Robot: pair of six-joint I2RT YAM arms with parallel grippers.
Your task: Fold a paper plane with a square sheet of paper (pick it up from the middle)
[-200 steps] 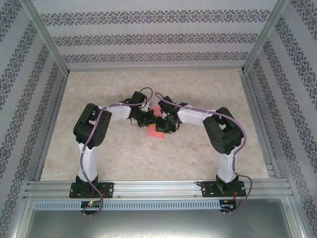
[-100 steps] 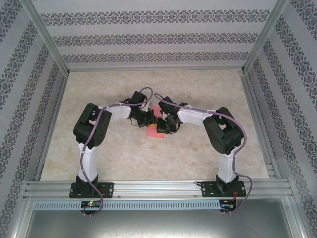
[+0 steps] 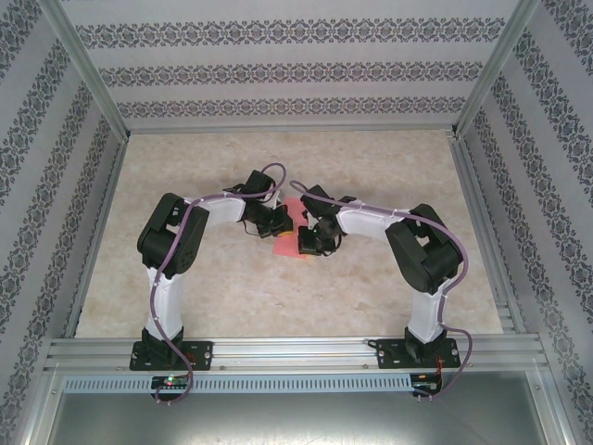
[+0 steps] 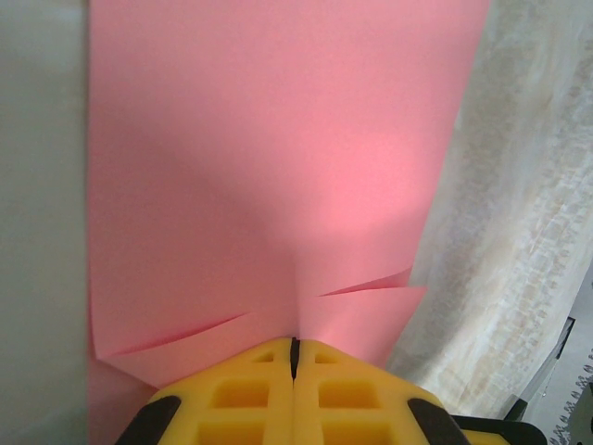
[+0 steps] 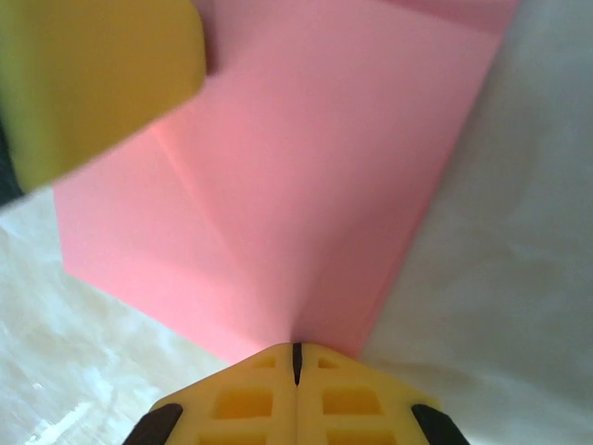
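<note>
The pink-red sheet of paper (image 3: 284,247) lies partly folded at the table's middle, between the two wrists. In the left wrist view the paper (image 4: 269,158) shows stacked layers with loose edges, and a crease runs into my left gripper (image 4: 295,345), whose yellow jaws are shut on its near edge. In the right wrist view the paper (image 5: 296,185) puckers into my right gripper (image 5: 296,350), also shut on it. A yellow finger of the left gripper (image 5: 93,74) rests on the paper's far corner there. From above, the left gripper (image 3: 281,228) and right gripper (image 3: 301,239) almost meet over the sheet.
The beige marbled tabletop (image 3: 380,167) stretches on all sides of the paper. Metal frame rails (image 3: 296,352) run along the near edge and both sides. Patterned walls (image 3: 296,69) close off the back and flanks.
The right gripper has shifted slightly right and nearer, and a strip of pink paper has come into sight behind the two wrists. The left arm has held still.
</note>
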